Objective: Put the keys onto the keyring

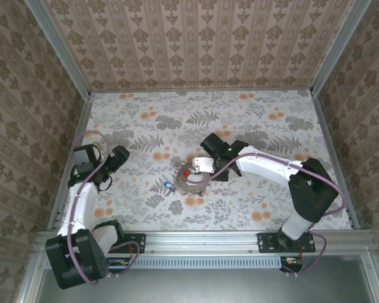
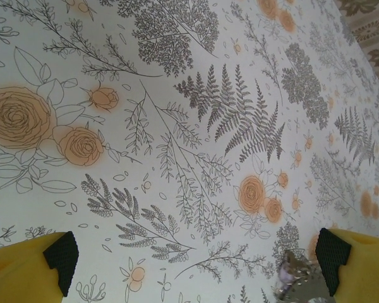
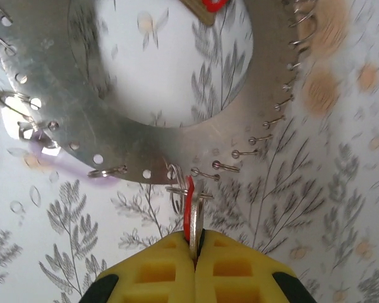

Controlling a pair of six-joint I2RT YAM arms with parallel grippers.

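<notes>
Two arms listed, bases at the near edge of the floral table (image 1: 259,120).

Item 1: blue-tagged key (image 1: 168,185), lying loose on the table, just beside the near-left rim of the keyring (image 3: 126,145); touching or not, cannot tell.

Item 2: keyring, flat on the table near its middle; seen close as a broad silvery band pierced with holes round the edge (small wire loops (image 3: 222,166) hanging from several).

Item 3: red tag (image 3: 212,4), inside the ring's opening, mostly cut off by the frame.

Item 4: red-tagged key (image 3: 190,211), upright on edge at the keyring's outer rim, against one wire loop; threaded or merely touching, cannot tell.

Item 5: right gripper (image 3: 194,255), extended in from the right, yellow fingers pressed together on that key.

Item 6: left gripper (image 2: 196,257), over bare table well to the left of the keyring, black pads (image 2: 61,257) spread wide, nothing between them; blurred silvery shape (image 2: 297,281) beside one pad, not identifiable.
</notes>
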